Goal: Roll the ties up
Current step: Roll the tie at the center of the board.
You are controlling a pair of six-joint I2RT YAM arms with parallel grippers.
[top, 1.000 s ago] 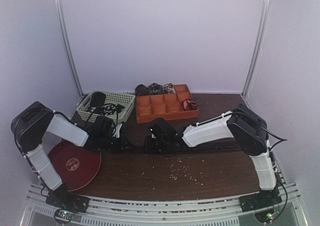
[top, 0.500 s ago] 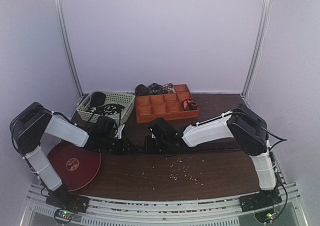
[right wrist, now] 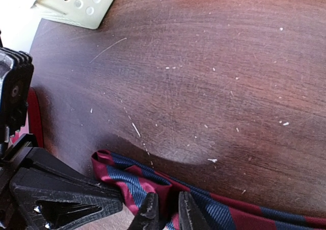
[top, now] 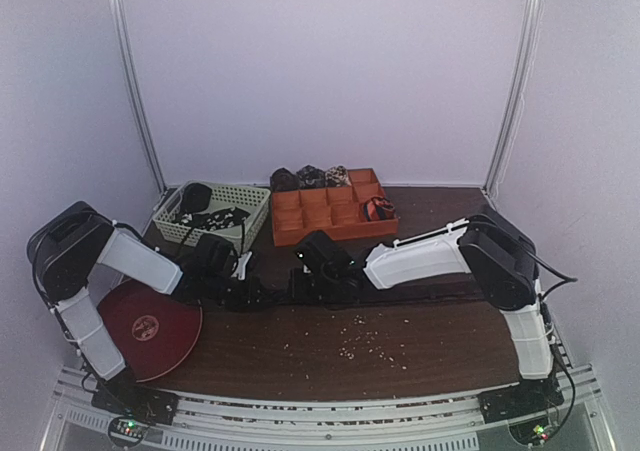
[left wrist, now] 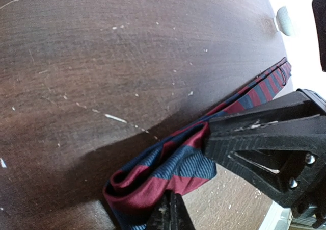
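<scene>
R arm is holding its place near L over the striped tie mid-desk, L jaws clamping its fold, R jaws a crack apart, grip can't tell, so rolling's barely starting.

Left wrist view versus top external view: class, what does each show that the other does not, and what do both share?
Left wrist only: the folded end of the red-and-blue striped fabric tie, with the closed left fingers on it. Top external only: the orange compartmented plastic tray, pale green lattice basket and round red plate. Both: the dark wooden table scattered with pale crumbs.
</scene>
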